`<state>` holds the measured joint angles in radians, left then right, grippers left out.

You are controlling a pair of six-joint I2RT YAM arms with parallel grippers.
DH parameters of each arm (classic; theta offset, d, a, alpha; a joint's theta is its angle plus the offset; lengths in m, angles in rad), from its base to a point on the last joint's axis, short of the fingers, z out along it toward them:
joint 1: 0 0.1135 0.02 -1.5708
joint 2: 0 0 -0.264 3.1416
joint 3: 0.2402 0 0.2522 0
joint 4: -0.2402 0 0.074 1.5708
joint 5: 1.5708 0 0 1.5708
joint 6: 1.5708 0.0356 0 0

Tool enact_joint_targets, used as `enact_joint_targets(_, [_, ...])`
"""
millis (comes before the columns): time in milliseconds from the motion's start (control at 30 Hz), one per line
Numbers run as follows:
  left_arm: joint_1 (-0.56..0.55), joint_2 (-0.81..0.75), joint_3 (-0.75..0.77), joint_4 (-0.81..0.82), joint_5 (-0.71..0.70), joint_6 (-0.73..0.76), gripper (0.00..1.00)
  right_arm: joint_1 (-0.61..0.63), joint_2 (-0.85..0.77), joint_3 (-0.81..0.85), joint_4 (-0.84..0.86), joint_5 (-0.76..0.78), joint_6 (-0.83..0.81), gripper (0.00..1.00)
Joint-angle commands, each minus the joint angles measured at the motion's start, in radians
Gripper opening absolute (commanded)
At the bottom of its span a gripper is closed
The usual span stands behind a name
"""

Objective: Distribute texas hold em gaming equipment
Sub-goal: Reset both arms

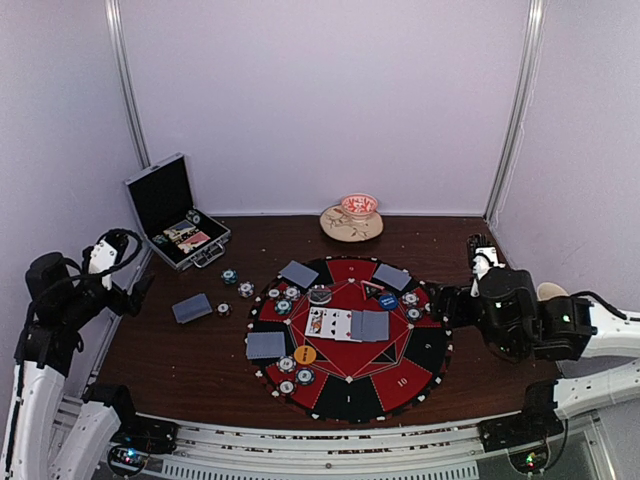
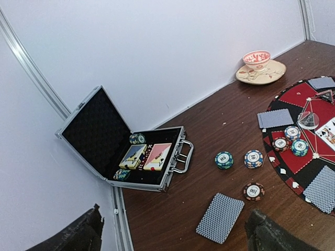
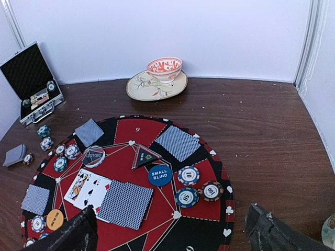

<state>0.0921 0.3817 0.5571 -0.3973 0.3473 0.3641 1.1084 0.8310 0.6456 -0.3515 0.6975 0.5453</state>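
The round red-and-black mat [image 1: 400,385] holds grey-blue-backed cards [image 1: 391,276], face-up cards [image 1: 322,321] beside a face-down pile [image 3: 124,204], a blue disc [image 3: 159,175], an orange disc [image 1: 304,354] and groups of striped chips [image 3: 187,197]. Left of the mat lie three loose chips [image 2: 224,159] and a card stack [image 2: 220,217]. My left gripper [image 1: 136,292] is open and empty above the table's left edge, near that stack. My right gripper [image 1: 441,305] is open and empty over the mat's right rim; its fingers [image 3: 272,232] are well above the mat.
An open black silver-edged case [image 1: 170,195] with card boxes and chips stands at the back left. A saucer [image 1: 352,228] with a red-patterned bowl [image 1: 358,205] sits at the back centre. White walls close in the sides and back.
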Motion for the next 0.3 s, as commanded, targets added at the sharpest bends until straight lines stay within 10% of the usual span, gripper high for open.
enact_joint_targets(0, [0.012, 0.03, -0.008, 0.021, 0.05, 0.01, 0.98, 0.004, -0.044, -0.021, 0.031, 0.09, -0.005, 1.0])
enact_joint_targets(267, [0.011, 0.019, -0.018, 0.018, 0.085, 0.025, 0.98, 0.004, -0.113, -0.066, 0.068, 0.173, -0.019, 1.0])
